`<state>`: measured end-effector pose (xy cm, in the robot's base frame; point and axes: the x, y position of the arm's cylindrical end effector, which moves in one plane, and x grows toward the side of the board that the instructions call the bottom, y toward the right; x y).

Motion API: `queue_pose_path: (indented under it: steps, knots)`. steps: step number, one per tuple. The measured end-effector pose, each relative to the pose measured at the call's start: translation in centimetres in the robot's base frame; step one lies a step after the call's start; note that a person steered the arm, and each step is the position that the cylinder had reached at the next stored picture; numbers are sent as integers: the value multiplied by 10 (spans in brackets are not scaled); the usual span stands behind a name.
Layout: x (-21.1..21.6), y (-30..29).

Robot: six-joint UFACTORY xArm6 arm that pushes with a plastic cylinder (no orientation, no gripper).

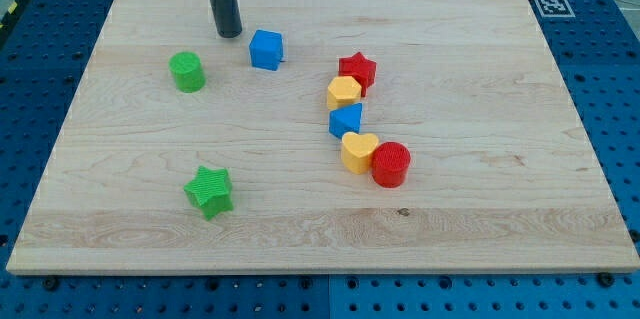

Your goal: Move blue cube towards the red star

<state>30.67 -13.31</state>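
Observation:
The blue cube point(266, 49) sits on the wooden board in the upper middle-left. The red star point(357, 68) lies to its right and slightly lower, a short gap apart. My tip point(229, 34) stands just left of the blue cube and a little above it in the view, with a small gap between them.
A yellow hexagon-like block point(344, 92) touches the red star from below. Below it follow a second blue block point(346, 120), a yellow heart point(359, 152) and a red cylinder point(391, 164). A green cylinder point(187, 71) is at left, a green star point(210, 191) at lower left.

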Motion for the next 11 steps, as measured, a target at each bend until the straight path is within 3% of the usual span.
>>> queue_pose_path:
  steps: [2,4,7,11]
  knots:
    - [32,-8]
    - [34,34]
    - [55,45]
    - [36,87]
